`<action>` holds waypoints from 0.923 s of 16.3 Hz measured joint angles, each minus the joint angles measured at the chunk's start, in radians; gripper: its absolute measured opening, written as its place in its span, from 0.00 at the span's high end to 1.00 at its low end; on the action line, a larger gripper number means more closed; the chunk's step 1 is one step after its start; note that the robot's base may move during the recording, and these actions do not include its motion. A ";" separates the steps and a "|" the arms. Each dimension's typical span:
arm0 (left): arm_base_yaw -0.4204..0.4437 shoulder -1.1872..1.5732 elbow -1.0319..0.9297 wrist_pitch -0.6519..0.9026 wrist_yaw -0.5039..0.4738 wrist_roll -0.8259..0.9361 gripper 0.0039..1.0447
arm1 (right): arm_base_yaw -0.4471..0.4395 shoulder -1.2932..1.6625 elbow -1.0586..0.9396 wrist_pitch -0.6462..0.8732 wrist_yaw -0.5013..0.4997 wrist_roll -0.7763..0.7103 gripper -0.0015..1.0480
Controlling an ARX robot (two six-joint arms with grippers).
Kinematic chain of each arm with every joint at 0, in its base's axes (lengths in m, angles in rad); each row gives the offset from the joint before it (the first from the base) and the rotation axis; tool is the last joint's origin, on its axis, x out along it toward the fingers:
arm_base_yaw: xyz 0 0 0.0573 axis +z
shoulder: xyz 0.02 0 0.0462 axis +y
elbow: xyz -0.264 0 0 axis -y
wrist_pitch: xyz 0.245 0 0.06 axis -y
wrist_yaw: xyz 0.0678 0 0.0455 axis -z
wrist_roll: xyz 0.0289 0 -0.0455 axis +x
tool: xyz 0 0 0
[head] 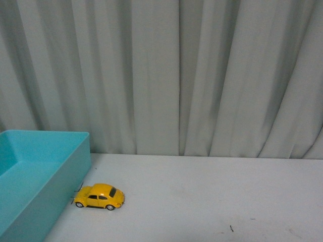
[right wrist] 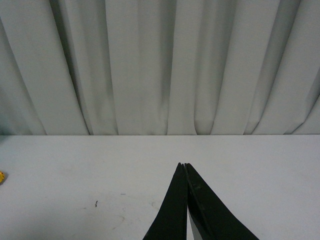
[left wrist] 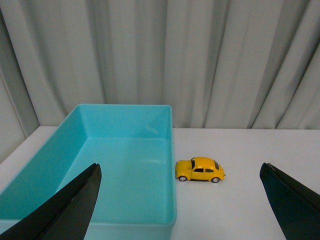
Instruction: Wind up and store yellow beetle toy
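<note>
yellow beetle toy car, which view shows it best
The left wrist view: the small glossy yellow beetle toy car sits whole, side-on beside the turquoise plastic bin. The front view shows it whole, low in frame. The right wrist view catches only a yellow sliver.

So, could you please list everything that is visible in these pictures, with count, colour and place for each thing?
yellow beetle toy: one, glossy yellow with dark windows and black tyres, standing on its wheels on the table, close beside the outer wall of the box, not in it
box: one, turquoise, open on top, on the left part of the table
table: one, white, under everything
curtain: one, pale grey, hanging in folds behind the table
left gripper: one, black, open wide, above the near end of the box and facing the toy
right gripper: one, black, shut on nothing, above bare table to the right of the toy
</note>
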 joint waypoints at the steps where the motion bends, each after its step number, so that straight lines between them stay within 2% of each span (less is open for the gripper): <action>1: 0.000 0.000 0.000 0.000 0.000 0.000 0.06 | 0.000 -0.014 0.000 -0.016 0.000 0.000 0.98; 2: 0.000 0.000 0.000 0.000 0.000 0.000 0.06 | 0.000 -0.031 0.000 -0.031 0.000 0.000 0.98; 4: 0.000 0.000 0.000 0.000 0.000 0.000 0.06 | 0.000 -0.199 0.000 -0.200 0.002 0.000 0.98; 10: 0.000 0.000 0.000 0.000 0.000 0.000 0.06 | 0.000 -0.200 0.000 -0.207 0.002 0.000 0.96; 15: 0.000 0.000 0.000 0.000 0.000 0.000 0.06 | 0.000 -0.200 0.000 -0.208 0.002 0.000 0.40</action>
